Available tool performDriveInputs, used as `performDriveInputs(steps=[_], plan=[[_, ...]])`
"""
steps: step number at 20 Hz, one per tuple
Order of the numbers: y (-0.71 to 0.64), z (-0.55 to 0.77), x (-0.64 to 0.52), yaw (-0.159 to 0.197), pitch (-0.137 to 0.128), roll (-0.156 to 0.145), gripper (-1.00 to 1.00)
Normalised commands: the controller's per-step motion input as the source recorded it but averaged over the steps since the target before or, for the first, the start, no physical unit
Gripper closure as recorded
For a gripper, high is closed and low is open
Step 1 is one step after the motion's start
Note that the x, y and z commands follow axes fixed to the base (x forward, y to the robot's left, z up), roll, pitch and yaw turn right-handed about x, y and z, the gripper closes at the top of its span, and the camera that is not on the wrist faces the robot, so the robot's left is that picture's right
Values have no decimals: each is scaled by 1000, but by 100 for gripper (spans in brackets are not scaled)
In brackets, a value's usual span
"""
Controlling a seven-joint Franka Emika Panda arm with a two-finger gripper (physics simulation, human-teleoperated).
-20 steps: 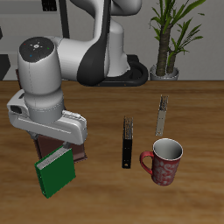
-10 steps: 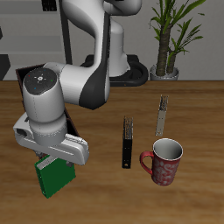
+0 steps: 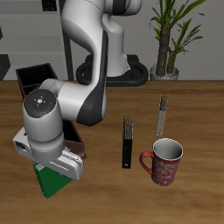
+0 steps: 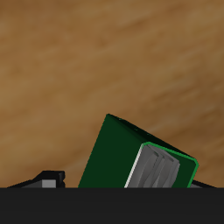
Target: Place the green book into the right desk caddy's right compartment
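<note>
Arm has dropped vs. 1 s ago; gripper (image 3: 54, 168) open around book (image 4: 140, 159), tilted just below it, low over desk (image 3: 197, 114), caddy (image 3: 35, 77) behind: lowering, compartment not reached.

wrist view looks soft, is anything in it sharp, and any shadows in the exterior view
Wrist view: the wooden table is a blurry smear; the green book has crisp edges. Exterior view: evenly lit, no glare; the mug throws only a faint shadow.
</note>
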Motion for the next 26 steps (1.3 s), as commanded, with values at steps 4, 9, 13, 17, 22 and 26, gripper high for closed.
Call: performDriveInputs(steps=[4, 9, 13, 17, 22, 26], plan=[[-108, 4, -110, -24, -6, -16, 100], [-20, 279, -174, 6, -41, -13, 100], [-20, 357, -101, 29, -50, -41, 100], [151, 843, -416, -9, -150, 25, 100], [120, 1110, -740, 15, -152, 20, 100], [-91, 731, -756, 35, -32, -11, 100]])
